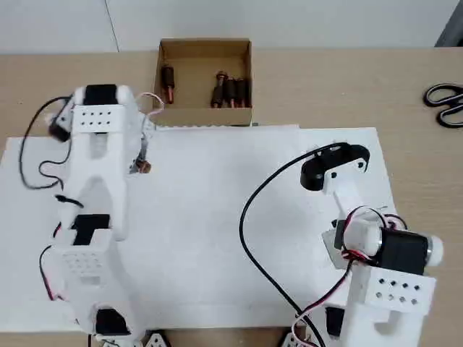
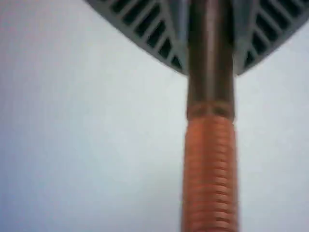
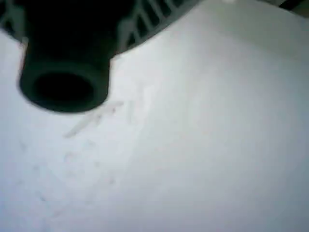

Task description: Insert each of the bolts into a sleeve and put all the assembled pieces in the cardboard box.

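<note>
left pincer clenched on a copper-threaded bolt, over the white sheet just near of the cardboard box. right pincer, right side of sheet, appears to be grasping a black sleeve. assembled pieces lie in the box.

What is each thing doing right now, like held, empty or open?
Bolt: held in the left gripper.
Sleeve: held in the right gripper, hole empty.
Box: open, four pieces lying inside.
Scissors: lying off to the side.
</note>
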`<state>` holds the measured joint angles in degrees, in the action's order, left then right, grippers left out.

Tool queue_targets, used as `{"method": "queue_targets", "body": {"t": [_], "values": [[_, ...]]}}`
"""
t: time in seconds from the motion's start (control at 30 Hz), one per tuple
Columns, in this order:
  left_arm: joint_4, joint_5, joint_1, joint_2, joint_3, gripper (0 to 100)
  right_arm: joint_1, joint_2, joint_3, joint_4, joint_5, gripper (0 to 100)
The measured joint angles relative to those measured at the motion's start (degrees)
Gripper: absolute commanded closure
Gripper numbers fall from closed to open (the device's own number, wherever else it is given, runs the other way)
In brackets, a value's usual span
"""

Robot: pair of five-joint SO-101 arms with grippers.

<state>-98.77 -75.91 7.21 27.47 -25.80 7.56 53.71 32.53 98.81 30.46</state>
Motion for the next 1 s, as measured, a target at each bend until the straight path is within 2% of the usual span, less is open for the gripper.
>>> {"method": "queue_targets", "body": {"t": [0.07,0.17,0.57,0.63,0.8,0.87,1.0], "values": [[0.0,-5.89,2.02,-0.09,1.14,100,0.0,0.0,0.0,0.0,0.0,99.5],[0.0,-8.7,2.99,-0.18,1.93,100,0.0,0.0,0.0,0.0,0.0,99.5],[0.0,-9.58,3.16,-0.26,5.45,98,-0.09,0.0,0.44,-0.09,0.0,99.5],[0.0,-9.58,3.16,-0.26,5.54,93,-0.09,0.0,1.93,-0.26,0.0,99.5],[0.0,-9.58,3.16,-0.26,5.54,72,-0.09,0.0,3.08,-0.26,0.53,99.5],[0.0,-9.58,3.16,-0.26,5.54,68,-0.09,0.0,3.08,-0.26,0.62,99.5],[0.0,-9.49,2.02,-0.35,5.54,68,-0.09,0.18,3.08,-0.7,0.7,99.5]]}}
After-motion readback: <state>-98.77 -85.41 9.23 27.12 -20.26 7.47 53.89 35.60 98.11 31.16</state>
